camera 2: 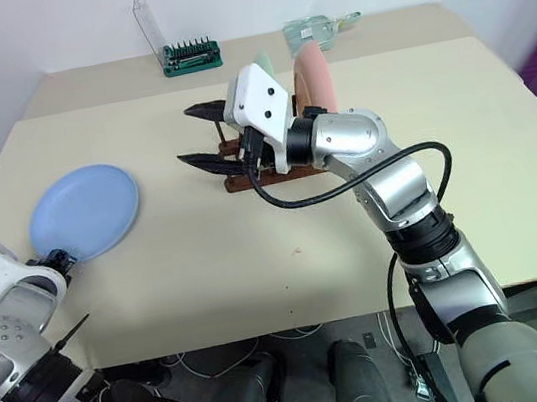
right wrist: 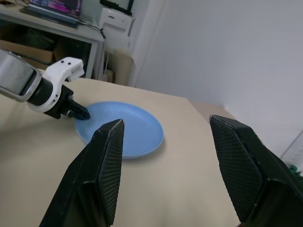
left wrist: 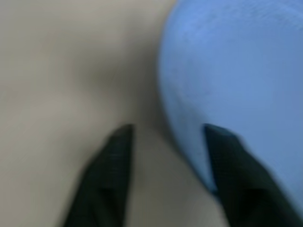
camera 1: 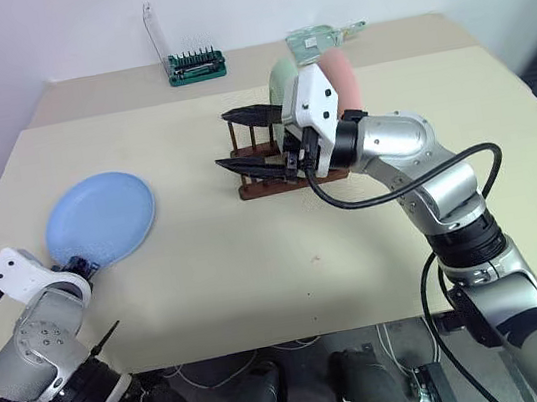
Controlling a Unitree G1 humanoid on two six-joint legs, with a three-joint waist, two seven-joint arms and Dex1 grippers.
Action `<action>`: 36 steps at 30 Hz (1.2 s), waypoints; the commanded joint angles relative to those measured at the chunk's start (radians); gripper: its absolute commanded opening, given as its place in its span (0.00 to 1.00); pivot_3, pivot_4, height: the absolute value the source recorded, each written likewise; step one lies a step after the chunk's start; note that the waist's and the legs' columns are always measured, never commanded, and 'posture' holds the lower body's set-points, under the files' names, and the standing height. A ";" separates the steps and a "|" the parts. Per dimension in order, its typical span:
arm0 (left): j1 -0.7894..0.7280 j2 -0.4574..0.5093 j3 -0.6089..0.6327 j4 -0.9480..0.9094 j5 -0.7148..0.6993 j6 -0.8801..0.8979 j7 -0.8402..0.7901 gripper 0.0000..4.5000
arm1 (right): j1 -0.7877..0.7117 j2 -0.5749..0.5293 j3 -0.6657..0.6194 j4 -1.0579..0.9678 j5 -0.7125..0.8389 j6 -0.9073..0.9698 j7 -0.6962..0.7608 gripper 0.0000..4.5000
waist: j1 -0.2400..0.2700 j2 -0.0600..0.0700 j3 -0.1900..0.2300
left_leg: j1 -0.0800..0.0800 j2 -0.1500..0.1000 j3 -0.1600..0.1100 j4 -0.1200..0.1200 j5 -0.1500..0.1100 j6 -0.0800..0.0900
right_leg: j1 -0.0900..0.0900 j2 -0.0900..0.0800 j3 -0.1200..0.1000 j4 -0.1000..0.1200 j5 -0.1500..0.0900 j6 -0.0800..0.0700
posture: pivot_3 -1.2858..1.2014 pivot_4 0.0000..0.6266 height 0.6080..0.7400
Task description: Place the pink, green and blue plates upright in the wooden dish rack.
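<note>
Left eye view: green-based tool holder (camera 1: 196,66), writing unreadable.

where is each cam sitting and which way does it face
Eye views: on the head, looking down over the table; both arms, blue plate, rack with pink plate and green plate.
Left wrist view: along the left gripper, at the blue plate's rim.
Right wrist view: along the open right gripper, toward the blue plate and left gripper.
Shared: all show the blue plate.
</note>
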 commanded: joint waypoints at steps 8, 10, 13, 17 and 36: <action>-0.031 0.062 -0.260 -0.068 -0.021 -0.231 -0.100 0.01 | 0.000 -0.005 0.024 -0.054 -0.064 -0.023 0.009 0.65 | 0.006 -0.002 0.001 | 0.000 0.000 0.000 0.000 0.000 -0.001 | 0.000 -0.001 0.000 0.000 0.000 0.000 | 0.52 0.24 1.00; -0.066 0.074 -0.322 -0.102 -0.023 -0.274 -0.108 0.00 | -0.012 0.010 0.044 -0.031 -0.092 -0.029 0.004 0.76 | 0.005 -0.003 0.001 | 0.000 0.000 0.000 0.001 0.002 -0.003 | 0.001 -0.002 0.000 0.000 0.000 0.000 | 0.52 0.24 1.00; -0.132 0.075 -0.376 -0.135 -0.033 -0.275 -0.089 0.00 | -0.025 0.020 0.103 0.004 -0.199 -0.137 -0.006 0.99 | 0.001 -0.003 0.001 | 0.000 0.000 0.000 0.001 0.002 -0.003 | 0.001 -0.002 0.000 0.000 0.000 0.000 | 0.52 0.24 1.00; -0.237 0.071 -0.418 -0.180 -0.059 -0.208 -0.045 0.00 | -0.063 0.046 0.183 0.105 -0.358 -0.301 -0.044 0.99 | -0.015 -0.003 0.001 | 0.000 0.000 0.001 -0.001 0.003 -0.005 | -0.001 -0.001 0.000 0.000 0.000 0.000 | 0.52 0.24 1.00; -0.319 0.081 -0.402 -0.300 -0.150 -0.007 -0.001 0.00 | -0.185 0.143 0.227 0.456 -0.731 -0.644 -0.279 0.01 | -0.022 -0.004 0.001 | 0.000 0.000 0.000 -0.001 0.004 -0.007 | -0.001 0.002 0.001 0.001 0.001 -0.001 | 0.52 0.24 1.00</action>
